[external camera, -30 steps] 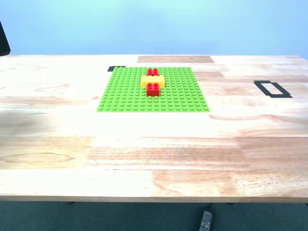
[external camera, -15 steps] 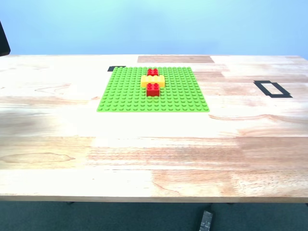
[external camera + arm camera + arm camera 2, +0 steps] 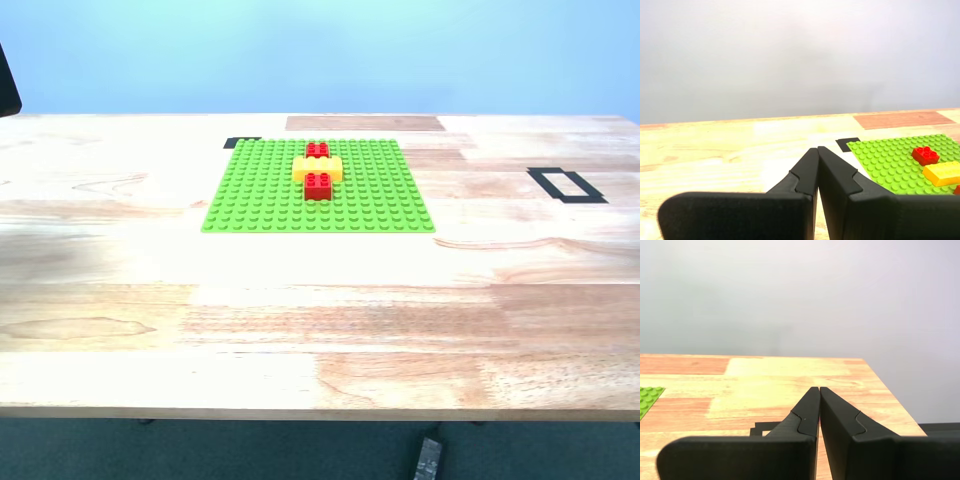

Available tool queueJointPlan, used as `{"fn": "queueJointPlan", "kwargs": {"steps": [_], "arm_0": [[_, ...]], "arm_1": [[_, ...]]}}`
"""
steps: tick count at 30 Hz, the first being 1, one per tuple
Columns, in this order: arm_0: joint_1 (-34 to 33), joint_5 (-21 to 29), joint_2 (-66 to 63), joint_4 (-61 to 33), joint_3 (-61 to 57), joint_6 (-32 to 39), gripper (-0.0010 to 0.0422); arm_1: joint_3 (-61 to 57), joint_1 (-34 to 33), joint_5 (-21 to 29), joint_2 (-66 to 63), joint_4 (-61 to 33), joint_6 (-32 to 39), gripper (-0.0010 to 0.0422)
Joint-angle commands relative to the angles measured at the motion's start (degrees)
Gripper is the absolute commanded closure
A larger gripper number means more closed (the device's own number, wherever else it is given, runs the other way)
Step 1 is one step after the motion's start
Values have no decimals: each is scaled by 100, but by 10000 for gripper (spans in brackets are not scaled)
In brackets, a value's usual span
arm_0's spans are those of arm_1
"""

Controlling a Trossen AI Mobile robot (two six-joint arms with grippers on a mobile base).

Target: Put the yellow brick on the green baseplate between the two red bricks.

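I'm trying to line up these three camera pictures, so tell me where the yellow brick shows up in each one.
Exterior view: the yellow brick sits on the green baseplate, between the two red bricks, touching both.
First wrist view: it shows at the picture's edge, beyond my first gripper, which is shut.
Second wrist view: not in it; only a baseplate corner shows.
Shared landmark: the green baseplate.

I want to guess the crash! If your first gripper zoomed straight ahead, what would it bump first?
Probably nothing on the table. My first gripper is shut and points over bare table toward the plain wall behind. The green baseplate sits off to one side. Depth is hard to judge.
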Motion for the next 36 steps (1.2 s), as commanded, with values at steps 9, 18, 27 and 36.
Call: {"fn": "queueJointPlan", "kwargs": {"steps": [9, 18, 27, 36], "arm_0": [[2, 7, 2, -4, 0, 2, 413], [2, 4, 2, -4, 0, 2, 413], [2, 4, 2, -4, 0, 2, 412], [2, 7, 101, -4, 0, 0, 412]], "arm_1": [[2, 2, -2, 343, 44, 9, 413], [2, 2, -2, 330, 39, 4, 413], [2, 2, -2, 330, 39, 7, 413], [2, 2, -2, 330, 42, 7, 413]]}}
